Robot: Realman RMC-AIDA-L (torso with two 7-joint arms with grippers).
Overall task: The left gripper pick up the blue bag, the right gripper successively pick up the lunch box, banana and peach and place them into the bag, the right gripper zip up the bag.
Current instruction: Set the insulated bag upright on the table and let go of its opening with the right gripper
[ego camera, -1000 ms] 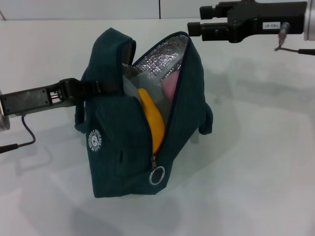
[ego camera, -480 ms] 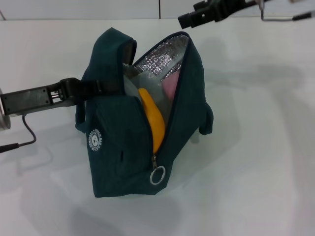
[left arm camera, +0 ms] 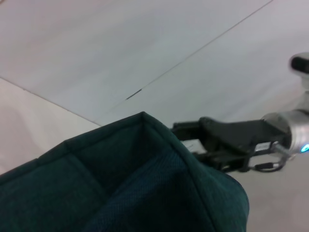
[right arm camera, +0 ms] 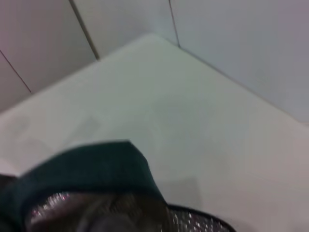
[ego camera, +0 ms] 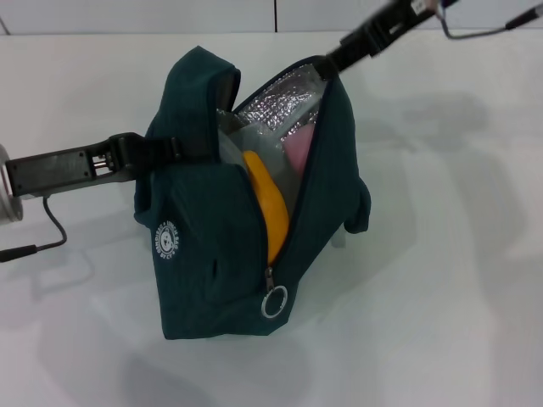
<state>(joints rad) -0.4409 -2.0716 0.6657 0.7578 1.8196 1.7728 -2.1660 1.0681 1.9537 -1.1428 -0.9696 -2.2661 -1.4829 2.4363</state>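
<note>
While the blue bag [ego camera: 212,254] stands upright on the white worktop [ego camera: 441,254], its mouth gapes open along the front, and the zipper runs unclosed down to the ring zipper pull [ego camera: 274,301] low on the front edge. Left gripper [ego camera: 165,150] comes in from the robot's left, level with the upper part of the bag, pinching the fabric at the bag's side. Silver foil lining [ego camera: 284,106] shows inside the far wall. Contents visible through the opening: the banana [ego camera: 267,212] stands on end against the near side, yellow, reaching down towards the zipper; the peach [ego camera: 299,151] sits pink behind it against the far wall; the lunch box [ego camera: 237,144] shows as a clear, greyish edge above the banana. Round white bear logo [ego camera: 168,240] faces the robot's left on the outer panel. Right gripper [ego camera: 344,57] angles down from the upper right, its tip at the top edge of the bag's far wall; it is partly open. In the left wrist view the bag's teal fabric [left arm camera: 145,183] fills the foreground, with the right arm beyond it.
</note>
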